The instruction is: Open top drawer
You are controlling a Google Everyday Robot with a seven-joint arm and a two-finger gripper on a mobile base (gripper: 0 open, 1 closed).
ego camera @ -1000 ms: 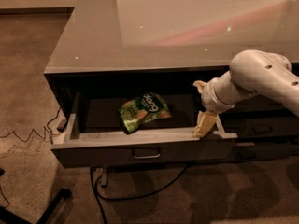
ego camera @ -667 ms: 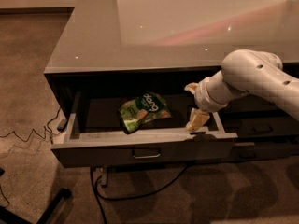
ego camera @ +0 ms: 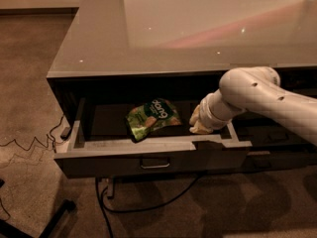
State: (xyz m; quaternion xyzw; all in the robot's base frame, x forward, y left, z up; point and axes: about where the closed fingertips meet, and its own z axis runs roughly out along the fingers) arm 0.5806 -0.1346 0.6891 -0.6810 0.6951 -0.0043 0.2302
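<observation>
Pincer [ego camera: 198,126] now deeper inside top drawer [ego camera: 109,161]

gripper [ego camera: 199,124] in the top drawer [ego camera: 99,158] — its arm [ego camera: 270,99] cut off at right

One top drawer [ego camera: 114,153], one green bag [ego camera: 151,118] and one tool [ego camera: 198,124] inside it.

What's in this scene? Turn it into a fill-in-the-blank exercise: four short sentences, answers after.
1. The top drawer stands ____.
2. A ____ snack bag lies on its floor.
3. The gripper is down inside the drawer, beside the ____.
4. The handle sits at the ____ of the drawer's front.

Missing words: open; green; bag; middle.
</observation>
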